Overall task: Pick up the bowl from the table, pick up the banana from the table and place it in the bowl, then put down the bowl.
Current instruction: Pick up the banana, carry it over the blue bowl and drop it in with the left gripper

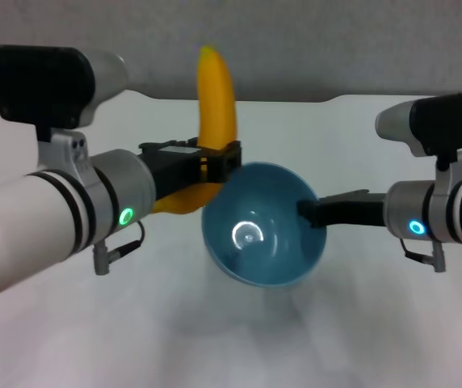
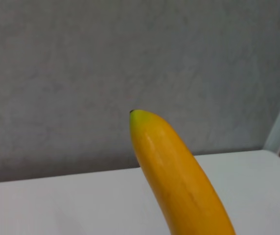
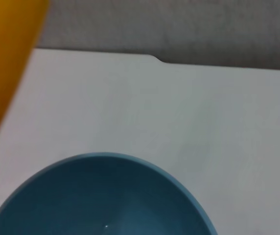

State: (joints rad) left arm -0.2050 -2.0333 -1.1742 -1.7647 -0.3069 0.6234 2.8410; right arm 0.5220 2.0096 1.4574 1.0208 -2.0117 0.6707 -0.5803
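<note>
My left gripper (image 1: pixel 224 162) is shut on the yellow banana (image 1: pixel 213 105) and holds it upright in the air, greenish tip up, just left of the bowl's rim. The banana stands in the lower middle of the left wrist view (image 2: pixel 179 181) and shows at the edge of the right wrist view (image 3: pixel 5 63). My right gripper (image 1: pixel 308 212) is shut on the right rim of the light-blue bowl (image 1: pixel 263 234) and holds it above the white table (image 1: pixel 312 129), tilted with its opening toward me. The bowl is empty; its rim shows in the right wrist view (image 3: pixel 105 196).
The table's far edge with its shallow notch (image 3: pixel 157 59) meets a grey wall (image 1: pixel 296 40). The bowl casts a shadow on the table beneath it (image 1: pixel 247 323).
</note>
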